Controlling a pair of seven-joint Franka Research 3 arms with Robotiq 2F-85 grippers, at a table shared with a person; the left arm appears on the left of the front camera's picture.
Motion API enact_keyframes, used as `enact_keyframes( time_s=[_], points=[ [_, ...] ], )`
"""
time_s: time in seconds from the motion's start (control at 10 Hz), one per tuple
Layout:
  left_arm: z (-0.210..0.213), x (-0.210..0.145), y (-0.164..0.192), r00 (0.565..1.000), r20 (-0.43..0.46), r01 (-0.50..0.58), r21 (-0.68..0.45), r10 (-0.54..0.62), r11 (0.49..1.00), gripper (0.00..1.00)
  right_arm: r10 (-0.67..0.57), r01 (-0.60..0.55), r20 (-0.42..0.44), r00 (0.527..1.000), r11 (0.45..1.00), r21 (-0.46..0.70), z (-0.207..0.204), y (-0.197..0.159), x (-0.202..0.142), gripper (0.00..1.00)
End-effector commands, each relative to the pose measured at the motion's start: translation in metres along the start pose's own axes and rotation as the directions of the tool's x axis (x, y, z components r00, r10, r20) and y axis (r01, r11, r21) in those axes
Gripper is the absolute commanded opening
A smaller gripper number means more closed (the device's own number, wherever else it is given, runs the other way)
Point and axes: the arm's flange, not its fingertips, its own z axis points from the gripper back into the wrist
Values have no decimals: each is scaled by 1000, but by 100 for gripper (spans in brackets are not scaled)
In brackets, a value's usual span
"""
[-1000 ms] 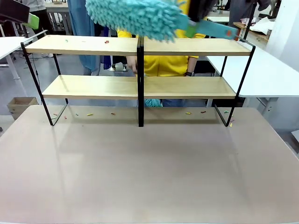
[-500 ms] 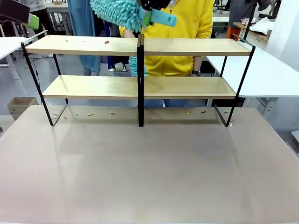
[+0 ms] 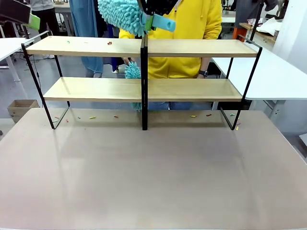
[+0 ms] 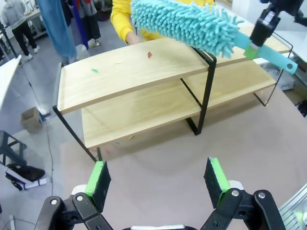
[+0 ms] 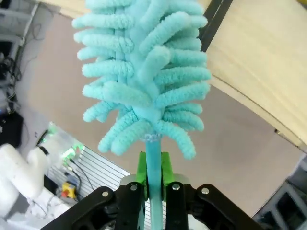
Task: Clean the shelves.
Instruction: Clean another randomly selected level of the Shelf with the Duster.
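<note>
Teal duster above the shelves
The left gripper hangs wide open, empty, over the beige table; the shelves stand along its far edge, scraps on the top board; the right gripper clamps the duster handle; behind, a person in yellow.

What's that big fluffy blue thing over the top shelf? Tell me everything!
It's a duster: a head of soft turquoise noodle-like strands, fuzzy like microfibre, on a flat turquoise handle. The right gripper is shut on the handle. The head lies roughly level above the top board of the shelves, near the black centre divider; whether it touches the wood is unclear.
</note>
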Motion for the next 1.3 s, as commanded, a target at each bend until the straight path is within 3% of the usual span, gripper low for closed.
enact_keyframes(
  time_s=[0.0,0.2,0.4,0.8,1.1,1.2],
  points=[
    [1,-1,1,1000,2,-1,-4,1,1000,100,-149,147,30,988,988,48,-9,7,16,12],
    [1,-1,1,1000,2,-1,-4,1,1000,100,-255,255,1,967,966,49,-24,13,33,12],
    [1,-1,1,1000,2,-1,-4,1,1000,100,-227,231,-64,972,971,66,-37,21,48,12],
    [1,-1,1,1000,2,-1,-4,1,1000,100,-79,102,-186,979,988,116,-59,42,77,12],
    [1,-1,1,1000,2,-1,-4,1,1000,100,14,15,-178,984,987,157,-62,60,110,12],
    [1,-1,1,1000,2,-1,-4,1,1000,100,64,-32,-216,974,989,146,-65,70,122,12]
  ],
)
